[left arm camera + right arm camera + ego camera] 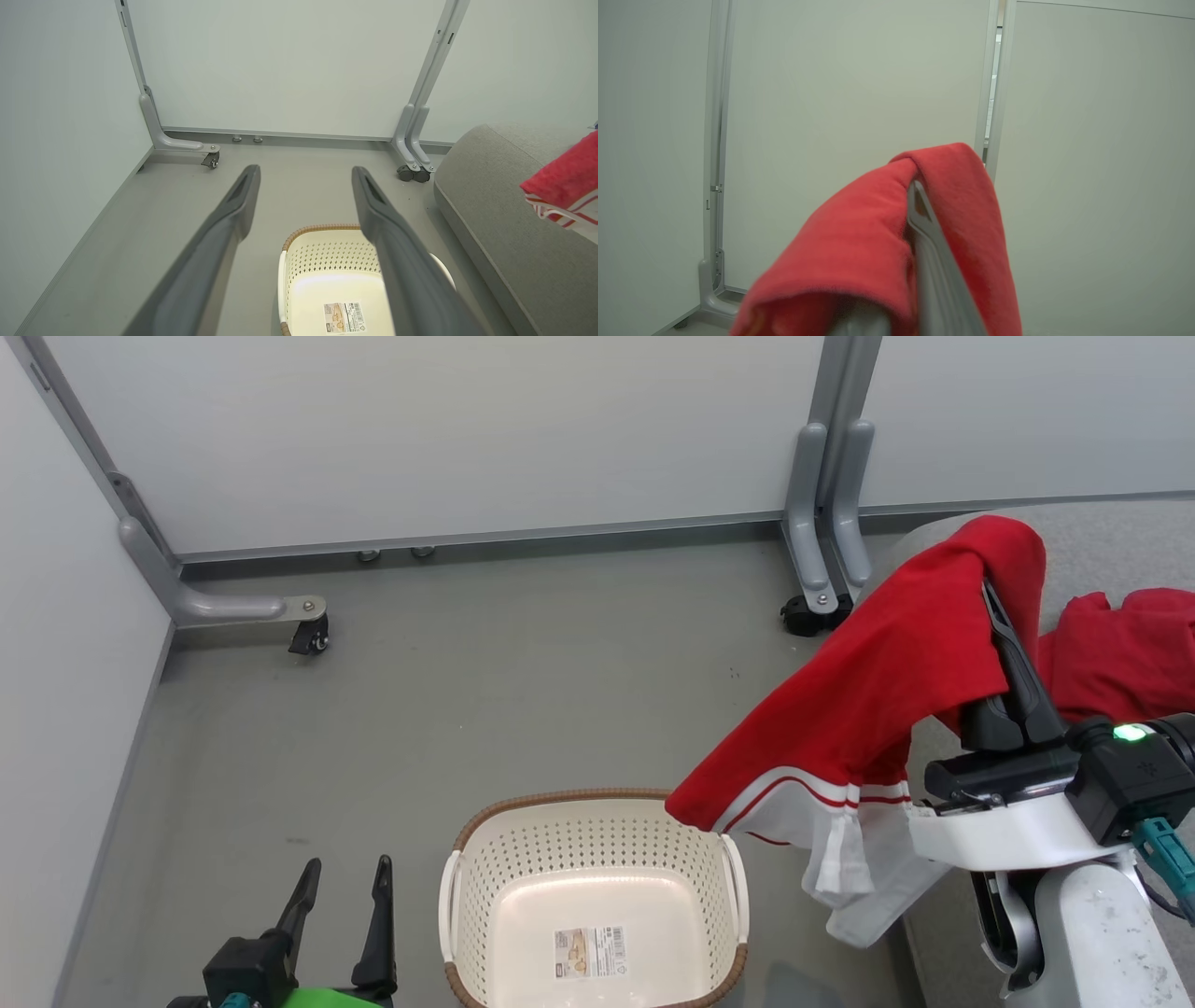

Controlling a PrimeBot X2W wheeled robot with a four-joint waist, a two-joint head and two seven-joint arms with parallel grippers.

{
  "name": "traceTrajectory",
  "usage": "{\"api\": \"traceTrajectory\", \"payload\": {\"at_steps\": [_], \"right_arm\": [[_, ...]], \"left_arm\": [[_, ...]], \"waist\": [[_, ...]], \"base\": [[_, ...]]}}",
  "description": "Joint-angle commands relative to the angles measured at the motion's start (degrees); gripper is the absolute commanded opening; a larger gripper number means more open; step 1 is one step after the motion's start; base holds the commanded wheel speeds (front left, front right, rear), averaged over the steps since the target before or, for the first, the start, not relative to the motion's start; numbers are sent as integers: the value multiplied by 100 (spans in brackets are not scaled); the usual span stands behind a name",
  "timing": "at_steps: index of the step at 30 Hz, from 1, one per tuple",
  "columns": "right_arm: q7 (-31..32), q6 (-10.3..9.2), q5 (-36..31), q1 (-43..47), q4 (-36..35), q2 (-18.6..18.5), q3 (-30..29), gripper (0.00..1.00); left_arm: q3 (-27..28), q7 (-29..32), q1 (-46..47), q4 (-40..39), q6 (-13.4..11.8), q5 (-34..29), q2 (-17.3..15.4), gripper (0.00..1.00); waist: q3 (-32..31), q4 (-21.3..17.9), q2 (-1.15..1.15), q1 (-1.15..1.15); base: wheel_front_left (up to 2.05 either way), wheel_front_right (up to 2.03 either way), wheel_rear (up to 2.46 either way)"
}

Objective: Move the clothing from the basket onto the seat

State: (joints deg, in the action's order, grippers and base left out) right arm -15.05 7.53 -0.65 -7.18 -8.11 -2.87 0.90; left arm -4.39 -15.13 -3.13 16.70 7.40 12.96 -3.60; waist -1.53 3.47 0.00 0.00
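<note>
Right gripper [990, 593] clenched on one red garment [887, 691], fingers pointing up, cloth draped over their tips and falling on both sides. Held high at the seat's [1102, 537] left edge, near its far left corner, partly out over the floor [467, 691]. White striped trim [822, 798] hanging lowest, off the seat's left edge. In the head view, hem's red corner overlapping the basket's [597, 859] far right rim; touching or not, impossible to tell. Second red garment [1120, 653] lying crumpled on the seat, just right of the upturned fingers, well in from the left edge. Left gripper [347, 868] released, jaws spread wide with nothing between them, high above the floor, left of the basket in the head view. Basket standing on the floor, close beside the seat's left edge, with a paper label [590, 952] on its cream bottom. Behind, pale partition panels [467, 429] on grey castor feet [308, 639] along the floor's far edge.
</note>
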Motion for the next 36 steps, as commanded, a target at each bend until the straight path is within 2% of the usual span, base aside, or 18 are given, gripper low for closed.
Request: {"api": "traceTrajectory", "payload": {"at_steps": [1,9,15,36], "right_arm": [[-19,-8,27,76,5,-4,-9,0],[-19,-8,26,-13,-15,-4,-19,0],[-19,-8,-50,-99,-53,-5,-46,0],[-19,-8,-157,-237,-154,-21,-389,0]], "left_arm": [[-21,-1,-79,0,16,-44,4,100],[-61,-1,-61,-37,17,20,16,100],[-54,-1,-1,-48,17,40,22,100],[-119,-1,373,-62,16,-11,44,100]], "waist": [[3,-2,0,0],[75,-170,0,0],[155,-552,0,0],[482,-2774,0,0]], "base": [[0,0,0],[0,0,0],[0,0,0],[0,0,0]]}}
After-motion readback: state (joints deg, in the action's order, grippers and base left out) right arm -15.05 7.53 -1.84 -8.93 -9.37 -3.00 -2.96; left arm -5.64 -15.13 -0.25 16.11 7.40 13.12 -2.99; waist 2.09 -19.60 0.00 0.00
